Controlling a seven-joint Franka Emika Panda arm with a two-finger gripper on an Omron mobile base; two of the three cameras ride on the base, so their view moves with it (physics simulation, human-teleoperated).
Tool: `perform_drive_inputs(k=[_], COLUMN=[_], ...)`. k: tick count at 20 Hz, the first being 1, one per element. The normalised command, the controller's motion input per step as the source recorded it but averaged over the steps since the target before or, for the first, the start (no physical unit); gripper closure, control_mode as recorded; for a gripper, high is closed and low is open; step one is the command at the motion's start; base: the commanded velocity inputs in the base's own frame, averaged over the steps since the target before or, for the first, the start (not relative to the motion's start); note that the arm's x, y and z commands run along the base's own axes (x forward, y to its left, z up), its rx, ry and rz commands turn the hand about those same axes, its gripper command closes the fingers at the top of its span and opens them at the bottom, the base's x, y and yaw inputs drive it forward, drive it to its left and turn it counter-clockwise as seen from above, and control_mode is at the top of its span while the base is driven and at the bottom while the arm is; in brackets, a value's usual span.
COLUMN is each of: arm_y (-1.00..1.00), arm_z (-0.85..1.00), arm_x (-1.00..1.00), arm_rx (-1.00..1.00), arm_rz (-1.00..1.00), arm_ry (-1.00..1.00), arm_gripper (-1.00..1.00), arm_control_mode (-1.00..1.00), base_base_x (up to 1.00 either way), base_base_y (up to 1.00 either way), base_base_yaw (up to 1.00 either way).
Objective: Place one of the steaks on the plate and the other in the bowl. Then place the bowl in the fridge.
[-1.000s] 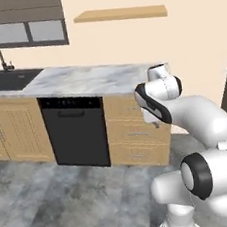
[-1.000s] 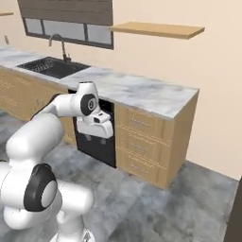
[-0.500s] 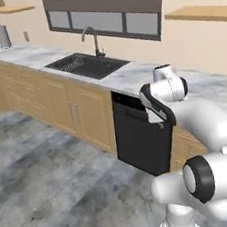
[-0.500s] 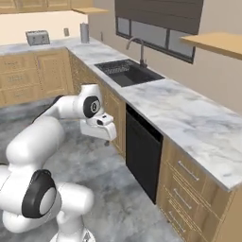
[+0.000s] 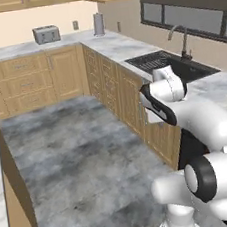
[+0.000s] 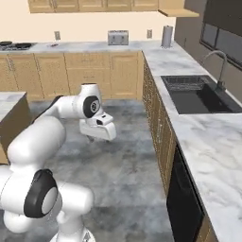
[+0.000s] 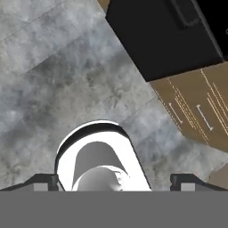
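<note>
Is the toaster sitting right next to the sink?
No, the toaster stands on the back counter along the far wall, while the sink is set in the side counter, well away from it.

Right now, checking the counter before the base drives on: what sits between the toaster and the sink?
In the right base view, a grey upright canister stands at the counter corner between the toaster and the sink; otherwise, bare marble counter.

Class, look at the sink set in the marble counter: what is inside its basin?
The sink is a dark basin beside a curved tap. The basin floor that shows looks bare, with only ridged lines at the far end. Its near wall hides part of the inside, so small items there cannot be ruled out.
</note>
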Motion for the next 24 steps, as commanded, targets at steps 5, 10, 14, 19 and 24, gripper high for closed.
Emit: perform_drive_inputs(k=[5,10,14,19,24], arm_y=[0.0,0.0,0.0,0.0,0.0], arm_z=[0.0,0.0,0.0,0.0,0.0], arm_x=[0.0,0.0,0.0,0.0,0.0], arm_rx=[0.0,0.0,0.0,0.0,0.0], arm_rz=[0.0,0.0,0.0,0.0,0.0], arm_ry=[0.0,0.0,0.0,0.0,0.0], arm_gripper=[-1.0,-1.0,-1.0,-1.0,-1.0], arm_control_mode=[1.0,1.0,1.0,1.0,1.0], base_base_x=[1.0,1.0,1.0,1.0,1.0], base_base_y=[-0.02,0.0,-0.24,-0.33,-0.16], base_base_yaw=[0.71,0.66,0.42,0.04,0.0])
